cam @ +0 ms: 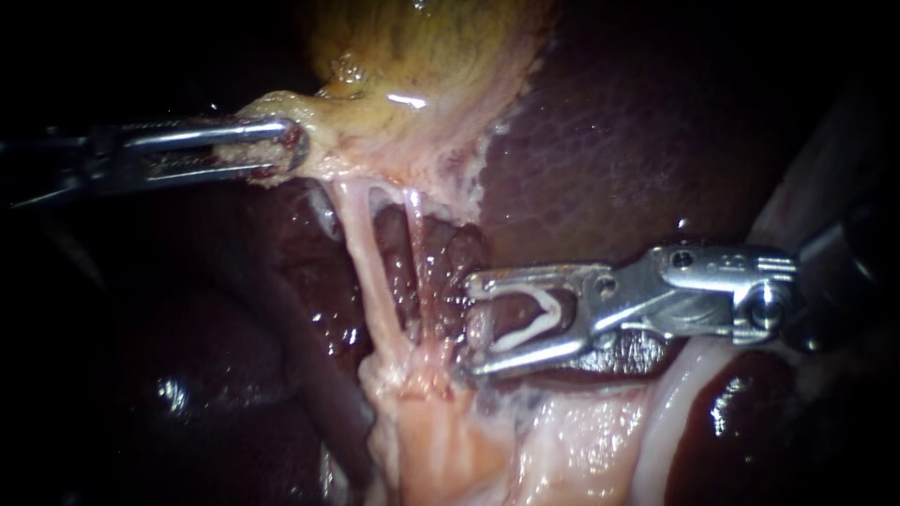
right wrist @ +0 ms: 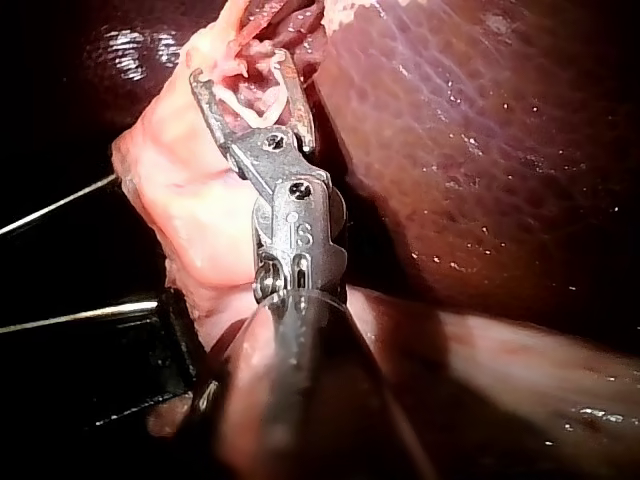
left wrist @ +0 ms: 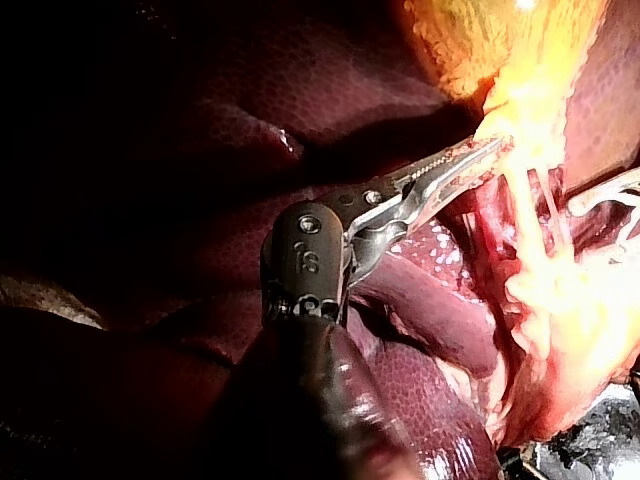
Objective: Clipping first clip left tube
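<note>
Dark liver behind. Left instrument clamps the gallbladder; right instrument, jaws standing wide, holds a clip just short of the right tube, likely soft and slippery: take it mid-length.

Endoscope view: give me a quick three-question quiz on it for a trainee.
1. True or false: the left instrument has its jaws shut on the edge of the yellowish gallbladder.
2. Multiple choice: the small white V-shaped clip is A) lying loose on the tissue, B) held between the jaws of the right instrument, C) held in the left instrument's jaws.
3. Short answer: which lies nearer the right instrument's jaws, the thick pale pink left tube or the thin right tube?
Key: 1 true; 2 B; 3 the thin right tube.
</note>
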Controlling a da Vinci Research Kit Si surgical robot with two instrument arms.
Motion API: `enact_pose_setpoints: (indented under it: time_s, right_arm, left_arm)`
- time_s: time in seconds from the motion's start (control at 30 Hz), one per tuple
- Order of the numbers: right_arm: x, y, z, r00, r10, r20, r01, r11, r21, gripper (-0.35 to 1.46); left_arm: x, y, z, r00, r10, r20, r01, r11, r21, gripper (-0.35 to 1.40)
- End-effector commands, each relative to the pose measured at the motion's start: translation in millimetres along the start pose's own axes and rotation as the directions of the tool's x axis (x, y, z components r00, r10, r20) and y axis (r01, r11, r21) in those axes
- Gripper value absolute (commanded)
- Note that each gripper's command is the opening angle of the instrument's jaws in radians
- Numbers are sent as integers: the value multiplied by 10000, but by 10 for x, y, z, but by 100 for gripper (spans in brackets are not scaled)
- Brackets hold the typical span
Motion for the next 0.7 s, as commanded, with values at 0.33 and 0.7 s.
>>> enact_pose_setpoints:
  time_s: [0.33, 0.7]
  right_arm:
    - [7, -13, 25, 9996, 266, -52, -265, 9994, 209, 49]
    - [-3, -3, 52, 9993, 366, -34, -365, 9992, 150, 49]
  left_arm:
    - [0, 0, 1, 10000, -1, -1, 1, 10000, 4, -35]
    - [0, 0, 1, 10000, -1, -2, 1, 10000, 6, -35]
